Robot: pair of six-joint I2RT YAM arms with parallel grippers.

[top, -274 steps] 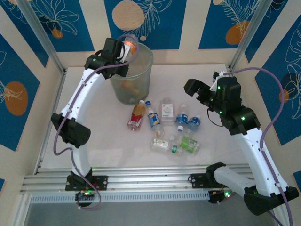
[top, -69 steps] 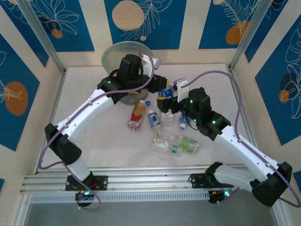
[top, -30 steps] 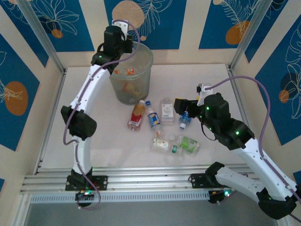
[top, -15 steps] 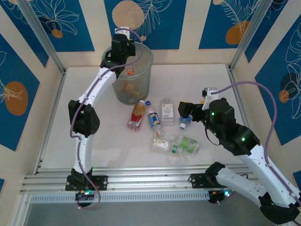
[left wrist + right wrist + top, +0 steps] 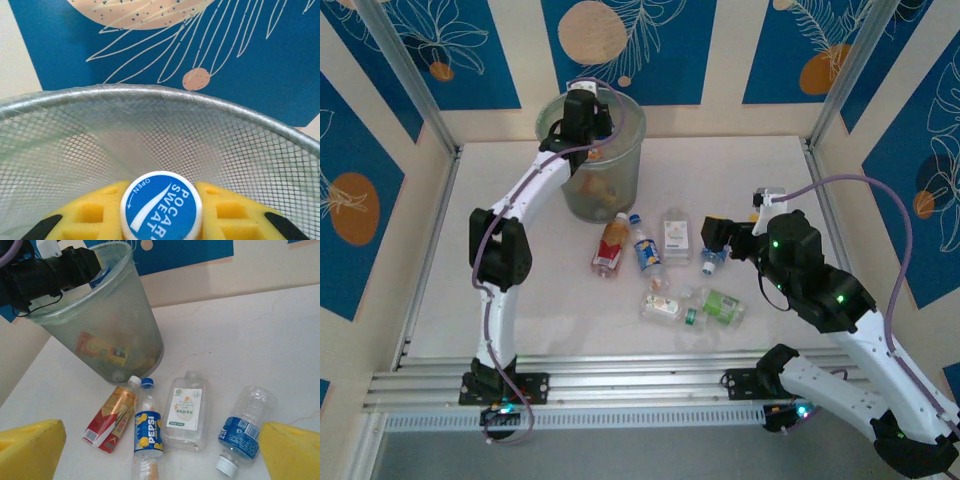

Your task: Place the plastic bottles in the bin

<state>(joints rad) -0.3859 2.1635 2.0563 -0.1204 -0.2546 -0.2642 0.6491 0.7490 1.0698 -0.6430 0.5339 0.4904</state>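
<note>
The pale table carries everything. At its far side stands the round mesh-walled bin, with a few bottles showing through its wall. The left gripper hangs just inside the bin's rim, and its yellow pads are clamped on either side of a blue-capped bottle, held at the neck with the cap facing the wrist camera.

The right gripper hovers over the table with its fingers spread wide and nothing between them. Below it lie the loose bottles. An orange-labelled bottle and a Pepsi bottle lie side by side just in front of the bin. A squarish white-labelled bottle is next to them, and a crumpled blue-labelled bottle is beside that. Two green-labelled bottles lie nearer the arms.

These look empty, so I judge them light, thin-walled and easily dented, and round enough to roll or slip. The firmest hold would be across the labelled middle, or at the stiff neck under the cap.
</note>
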